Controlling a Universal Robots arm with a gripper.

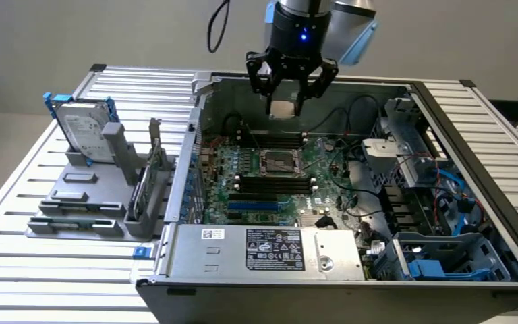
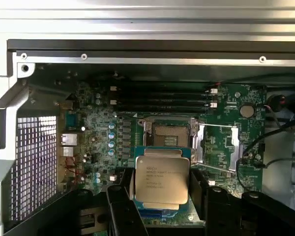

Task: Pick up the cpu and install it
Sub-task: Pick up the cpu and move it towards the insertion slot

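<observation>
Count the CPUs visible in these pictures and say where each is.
1. The cpu is clamped in the gripper, above the motherboard with its open socket. Others may be hidden.

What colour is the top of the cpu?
Dull silver with dark print; the cpu shows best in the wrist view.

So we've got a slatted metal table [image 1: 43, 277] here, with the open computer case [image 1: 268, 287] sitting on it and a grey parts holder [image 1: 79, 223] just beside, on the exterior view's left.
</observation>
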